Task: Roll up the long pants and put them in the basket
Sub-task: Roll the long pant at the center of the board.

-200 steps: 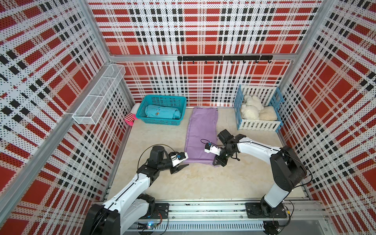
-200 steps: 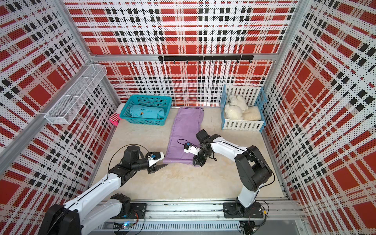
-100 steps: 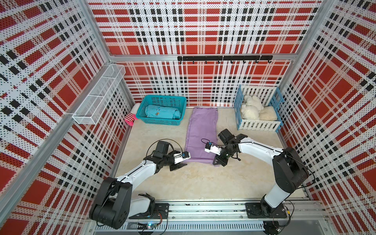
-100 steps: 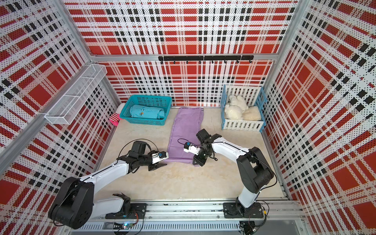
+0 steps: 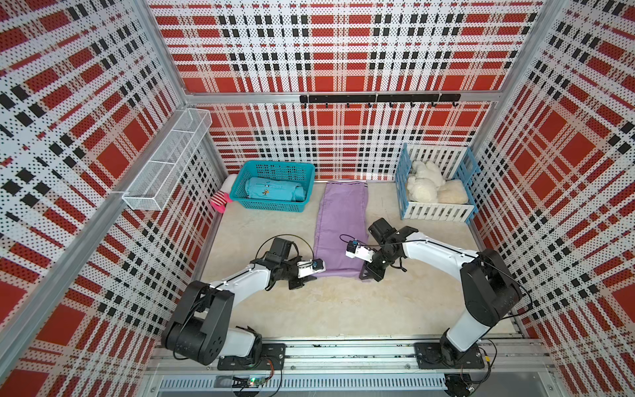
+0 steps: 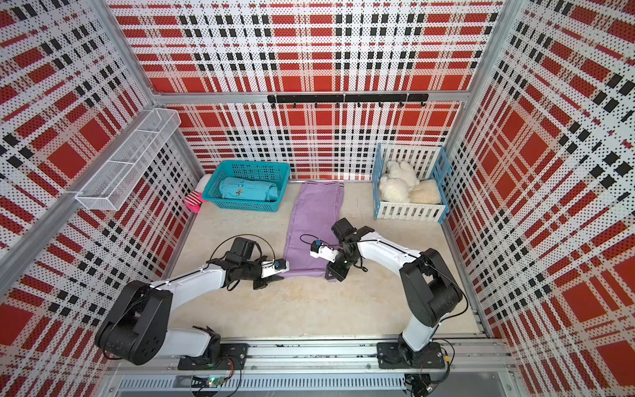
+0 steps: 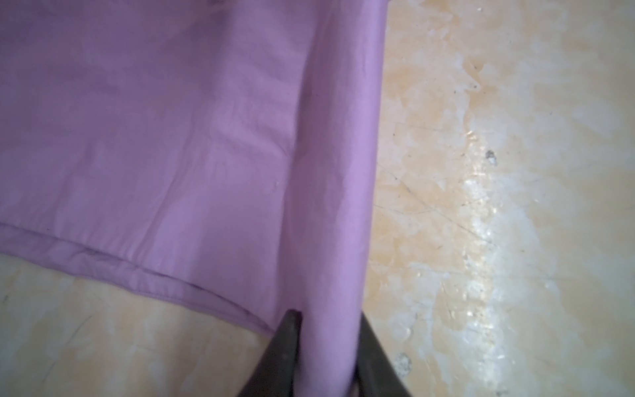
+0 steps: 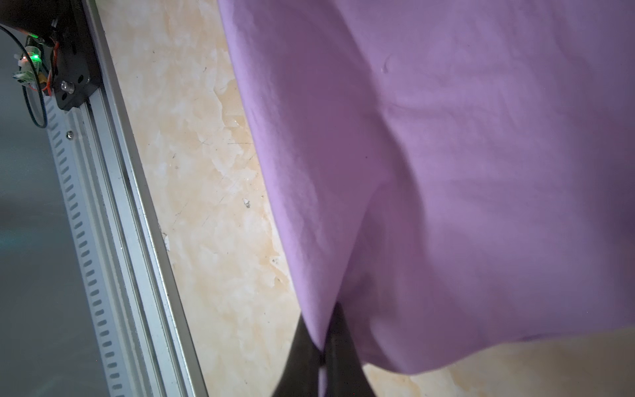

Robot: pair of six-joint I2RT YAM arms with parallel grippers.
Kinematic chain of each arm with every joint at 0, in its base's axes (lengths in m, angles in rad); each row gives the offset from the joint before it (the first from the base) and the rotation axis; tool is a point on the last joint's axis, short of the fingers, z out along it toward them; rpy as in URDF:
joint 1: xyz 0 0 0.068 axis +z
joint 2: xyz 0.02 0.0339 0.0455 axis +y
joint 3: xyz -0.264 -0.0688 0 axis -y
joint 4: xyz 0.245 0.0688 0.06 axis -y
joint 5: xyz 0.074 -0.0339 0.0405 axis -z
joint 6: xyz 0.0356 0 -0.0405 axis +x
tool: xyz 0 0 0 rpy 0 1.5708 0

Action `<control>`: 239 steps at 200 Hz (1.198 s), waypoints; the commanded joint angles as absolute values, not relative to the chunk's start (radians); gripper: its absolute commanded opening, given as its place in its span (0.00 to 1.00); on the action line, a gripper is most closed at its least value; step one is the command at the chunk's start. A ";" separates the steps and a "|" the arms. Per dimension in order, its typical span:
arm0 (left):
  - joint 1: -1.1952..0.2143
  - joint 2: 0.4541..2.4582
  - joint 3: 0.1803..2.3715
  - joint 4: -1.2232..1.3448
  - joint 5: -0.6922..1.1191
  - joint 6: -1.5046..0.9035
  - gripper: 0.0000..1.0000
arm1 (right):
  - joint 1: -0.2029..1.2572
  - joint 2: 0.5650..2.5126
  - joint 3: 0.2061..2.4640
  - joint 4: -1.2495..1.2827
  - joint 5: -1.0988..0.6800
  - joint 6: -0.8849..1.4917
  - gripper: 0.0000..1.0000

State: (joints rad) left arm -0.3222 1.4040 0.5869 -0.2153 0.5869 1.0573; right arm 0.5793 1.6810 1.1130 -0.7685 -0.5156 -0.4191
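Note:
The long pants (image 5: 340, 223) (image 6: 314, 223) lie flat as a lilac strip from the back wall toward the table's middle, in both top views. My left gripper (image 5: 311, 276) (image 6: 279, 276) sits at the near left corner of the hem. In the left wrist view a raised fold of the pants (image 7: 206, 137) runs between its dark fingers (image 7: 287, 340), and my left gripper (image 7: 326, 319) is closing on the cloth. My right gripper (image 5: 368, 275) (image 6: 331, 274) (image 8: 321, 326) is shut on the near right corner of the pants (image 8: 446, 172), which is lifted slightly.
A teal basket (image 5: 268, 205) at the back left holds a teal rolled garment (image 5: 275, 189). A striped pink sock (image 5: 221, 201) lies beside it. A blue-and-white crate (image 5: 436, 213) with white plush toys (image 5: 424, 178) stands at the back right. A wire shelf (image 5: 168, 161) hangs on the left wall.
My left arm has reached right to the hem's left corner, and its jaws are closing on the cloth. The right arm has held still, gripping its corner.

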 commanded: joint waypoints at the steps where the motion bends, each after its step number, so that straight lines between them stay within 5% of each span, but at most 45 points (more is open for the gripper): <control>1: -0.324 1.422 0.630 -0.256 0.604 1.070 0.00 | 0.571 1.657 1.091 -0.754 -0.514 -0.389 0.00; 19: -0.321 1.448 0.656 -0.293 0.631 1.083 0.00 | 0.571 1.638 1.056 -0.682 -0.486 -0.330 0.00; 53: -0.321 1.484 0.681 -0.342 0.652 1.104 0.00 | 0.571 1.545 0.933 -0.480 -0.454 -0.182 0.19; 63: -0.319 1.484 0.680 -0.345 0.659 1.103 0.00 | 0.571 1.502 0.892 -0.425 -0.431 -0.142 0.33; 70: -0.318 1.483 0.680 -0.345 0.660 1.104 0.00 | 0.571 1.469 0.862 -0.387 -0.413 -0.113 0.59; 74: -0.316 1.481 0.678 -0.346 0.660 1.103 0.00 | 0.569 1.450 0.845 -0.364 -0.406 -0.096 0.91; 78: -0.315 1.481 0.678 -0.347 0.662 1.103 0.00 | 0.568 1.431 0.829 -0.344 -0.396 -0.080 0.98; 121: -0.306 1.478 0.682 -0.349 0.665 1.105 0.00 | 0.507 1.284 0.655 -0.129 -0.498 0.045 0.99; 158: -0.275 1.488 0.712 -0.388 0.696 1.116 0.00 | 0.511 1.358 0.702 -0.174 -0.515 0.018 1.00; 239: -0.261 1.563 0.789 -0.492 0.730 1.117 0.00 | 0.681 1.237 0.601 -0.023 -0.188 0.123 1.00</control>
State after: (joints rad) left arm -0.2596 1.5379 0.7601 -0.4332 0.7036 1.1061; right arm 0.6731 1.3457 0.6647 -0.1284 -0.3332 0.0608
